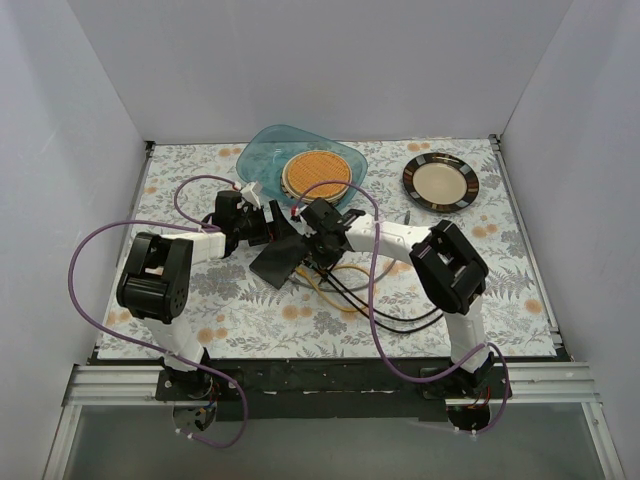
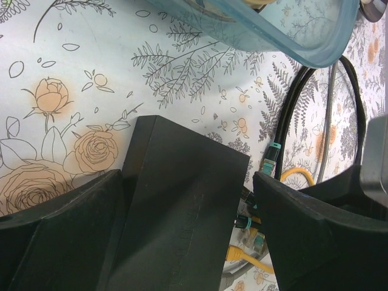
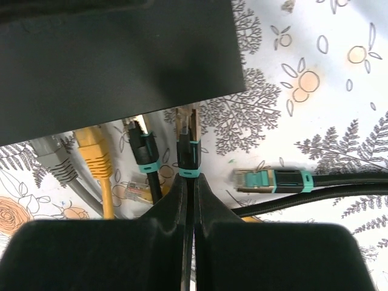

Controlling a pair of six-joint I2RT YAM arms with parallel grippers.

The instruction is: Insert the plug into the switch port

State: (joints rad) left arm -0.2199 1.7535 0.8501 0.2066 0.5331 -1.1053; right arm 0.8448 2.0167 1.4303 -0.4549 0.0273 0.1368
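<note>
The switch [image 1: 273,260] is a flat matte-black box, tilted on the floral cloth mid-table. In the left wrist view the switch [image 2: 182,212] lies between my left gripper's [image 2: 188,179] wide-set fingers, which press its two sides. My right gripper [image 3: 194,179] is shut on the black plug with a teal band [image 3: 187,145]. The plug points at the switch's [image 3: 115,60] near edge, its tip just short of it. The sockets are hidden. In the top view the right gripper [image 1: 318,242] is just right of the switch and the left gripper [image 1: 262,228] is just behind it.
A yellow plug [image 3: 91,148], a grey plug [image 3: 54,163] and a second black plug [image 3: 142,148] lie at the same edge. A loose teal-banded plug [image 3: 273,180] lies to the right. A blue tray [image 1: 262,150] and a dark-rimmed plate [image 1: 440,182] stand behind.
</note>
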